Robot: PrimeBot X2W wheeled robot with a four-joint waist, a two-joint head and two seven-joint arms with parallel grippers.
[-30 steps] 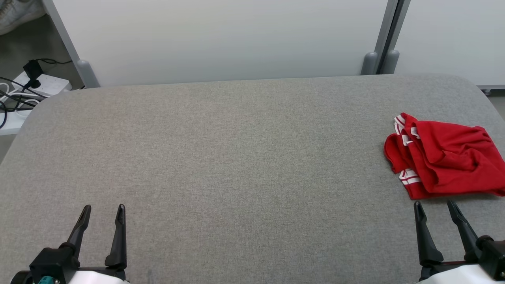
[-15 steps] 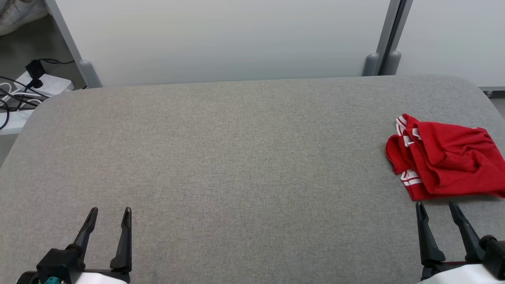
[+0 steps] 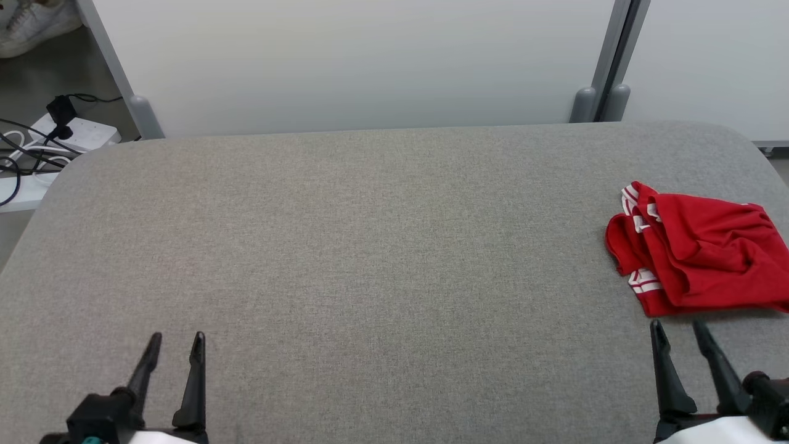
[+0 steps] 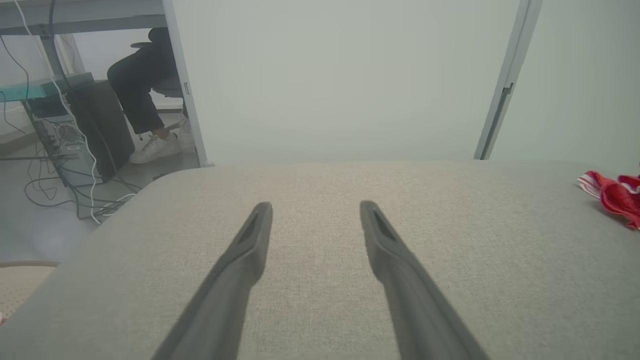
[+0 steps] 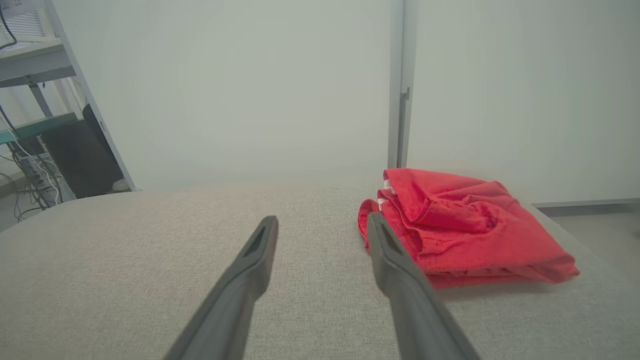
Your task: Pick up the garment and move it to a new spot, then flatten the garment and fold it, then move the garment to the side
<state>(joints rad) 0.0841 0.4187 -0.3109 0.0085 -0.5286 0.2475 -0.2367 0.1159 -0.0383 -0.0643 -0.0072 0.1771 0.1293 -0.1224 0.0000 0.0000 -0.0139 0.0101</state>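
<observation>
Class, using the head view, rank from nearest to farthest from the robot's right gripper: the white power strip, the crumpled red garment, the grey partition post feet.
1. Crumpled red garment, ahead of the right gripper, on the grey table's right.
2. Grey partition post feet, beyond the table's far edge, right of centre.
3. White power strip, on the floor past the far left corner.

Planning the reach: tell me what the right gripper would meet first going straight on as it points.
Most likely the near left edge of the red garment, just ahead of the right gripper, whose jaws stand open. How high it hangs is unclear.
</observation>
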